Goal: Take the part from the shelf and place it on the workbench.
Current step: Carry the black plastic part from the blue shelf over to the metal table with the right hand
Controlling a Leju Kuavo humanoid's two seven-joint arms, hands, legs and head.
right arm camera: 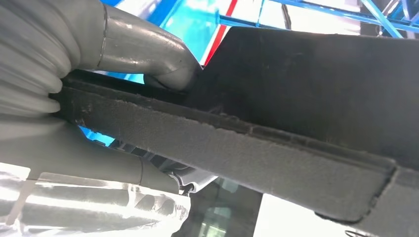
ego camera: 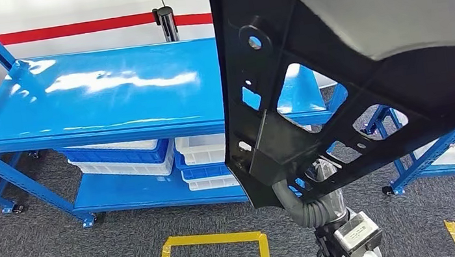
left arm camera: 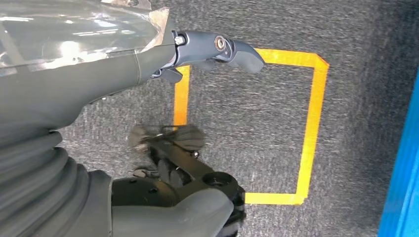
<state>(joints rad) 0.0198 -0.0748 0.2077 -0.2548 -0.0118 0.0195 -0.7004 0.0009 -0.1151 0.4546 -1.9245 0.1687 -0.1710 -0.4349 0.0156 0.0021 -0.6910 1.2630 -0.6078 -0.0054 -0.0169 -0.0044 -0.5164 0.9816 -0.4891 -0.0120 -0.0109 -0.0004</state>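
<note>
- Head view: the black part [ego camera: 360,53], a large moulded panel with cut-outs and bolt holes, is held raised in front of the camera, above and nearer than the blue desk [ego camera: 109,90]; it does not rest on any surface.
- The right robot hand [right arm camera: 148,69] is grasping the part: in the right wrist view the grey thumb presses on one face of a ribbed edge while the other fingers lie under it, so the edge is clamped between them. Gripping by an edge probably lets the panel hang clear of the arm during carrying.
- The left robot hand [left arm camera: 197,54] is released and carries nothing; in the left wrist view its fingers are apart over the grey carpet [left arm camera: 356,29] and a square of yellow floor tape [left arm camera: 311,118]. The arm appears to hang idle, since one hand suffices for the load.
- White and blue bins [ego camera: 149,154] sit on the lower shelf under the desk top.
- The glossy desk top offers a flat landing place; the placing step is not yet done.
- No brand, label or legible writing appears on the part, bins or frame.
</note>
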